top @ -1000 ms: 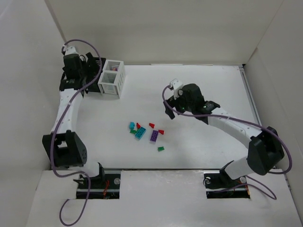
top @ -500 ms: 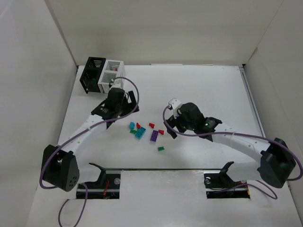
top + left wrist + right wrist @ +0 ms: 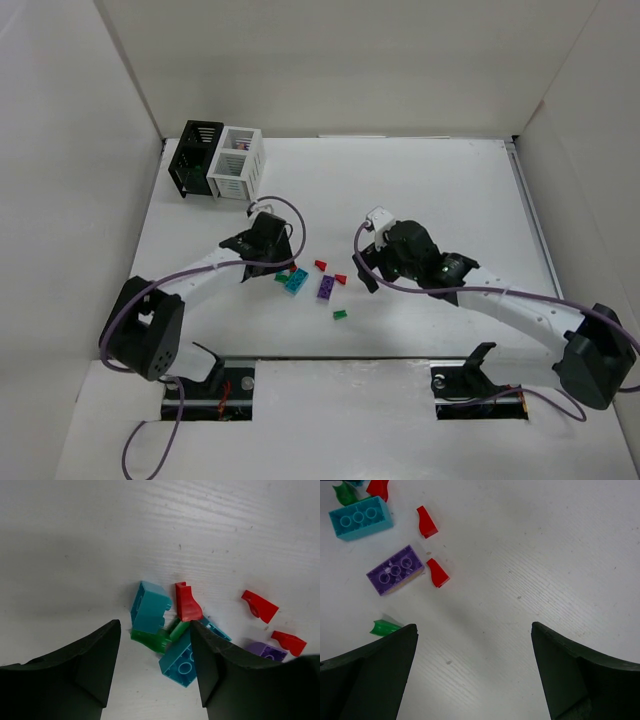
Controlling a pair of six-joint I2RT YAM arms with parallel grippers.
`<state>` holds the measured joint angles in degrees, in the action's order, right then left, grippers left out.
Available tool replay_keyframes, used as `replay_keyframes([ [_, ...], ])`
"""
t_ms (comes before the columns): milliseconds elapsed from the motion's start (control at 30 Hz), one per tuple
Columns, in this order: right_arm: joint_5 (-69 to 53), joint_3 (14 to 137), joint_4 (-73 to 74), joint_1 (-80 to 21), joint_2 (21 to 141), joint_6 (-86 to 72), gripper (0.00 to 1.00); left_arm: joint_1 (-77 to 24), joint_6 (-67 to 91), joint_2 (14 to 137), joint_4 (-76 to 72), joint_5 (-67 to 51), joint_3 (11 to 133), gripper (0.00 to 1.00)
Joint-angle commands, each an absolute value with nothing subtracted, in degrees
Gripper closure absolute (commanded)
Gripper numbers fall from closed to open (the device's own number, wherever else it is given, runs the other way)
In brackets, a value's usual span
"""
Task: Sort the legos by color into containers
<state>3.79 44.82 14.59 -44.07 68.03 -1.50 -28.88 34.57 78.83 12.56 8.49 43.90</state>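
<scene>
Top external gives us the legos [image 3: 326, 288] bunched near the middle of the table [image 3: 430, 190], toward its near edge. They lie well apart from the black bin [image 3: 188, 176] and white bin [image 3: 230, 183], which stand touching in the far left corner, black on the left. Our left gripper [image 3: 280, 262] hangs over the pile's left end, jaws apart and gripping nothing. Its wrist view shows a small teal brick [image 3: 150, 607], a red wedge [image 3: 187, 602] and a green piece [image 3: 152, 640] just ahead of the gap. Our right gripper [image 3: 362, 272] sits just right of the pile, jaws spread wide, released, with a purple brick [image 3: 395, 570] ahead to one side. Broad white tabletop runs from the pile to the far and right walls [image 3: 580, 150].
</scene>
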Motion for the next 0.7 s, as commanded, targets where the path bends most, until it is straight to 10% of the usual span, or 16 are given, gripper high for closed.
replay_keyframes([
  [0, 5.54, 46.32, 13.89, -44.12, 68.99, -2.37, 0.0, -30.23, 35.6, 81.21, 11.69, 11.24, 44.91, 0.47],
  [667, 7.21, 47.02, 15.03, -43.07, 69.08, -1.32, 0.0, -30.76, 36.21, 87.98, 13.45, 14.15, 47.81, 0.75],
])
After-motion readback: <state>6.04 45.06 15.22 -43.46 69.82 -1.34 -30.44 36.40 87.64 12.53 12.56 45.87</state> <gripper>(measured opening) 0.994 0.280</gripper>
